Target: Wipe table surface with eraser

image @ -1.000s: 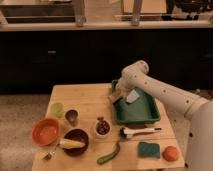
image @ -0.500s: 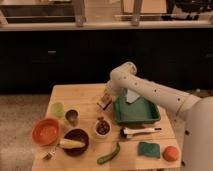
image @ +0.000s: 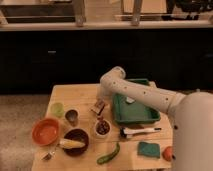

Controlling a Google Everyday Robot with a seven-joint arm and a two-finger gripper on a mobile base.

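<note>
The table surface [image: 70, 95] is a pale wooden top with plank grain. My arm reaches in from the right, bends at a white elbow and comes down left of the green tray [image: 137, 120]. My gripper [image: 100, 103] is shut on the eraser [image: 98, 107], a small tan block with a darker underside. It holds the eraser low over the wood near the table's middle, just above the white bowl [image: 102, 128]. I cannot tell whether the eraser touches the surface.
A white-handled brush [image: 141, 132], a teal sponge [image: 149, 149] and an orange ball [image: 167, 153] lie at the front right. A small cup [image: 71, 116], a green cup [image: 57, 108], an orange bowl [image: 46, 131], a dark bowl with corn [image: 75, 141] and a green pepper [image: 110, 154] fill the left and front.
My gripper has moved left from over the green tray to the wooden middle of the table, carrying the eraser and dropping lower.
</note>
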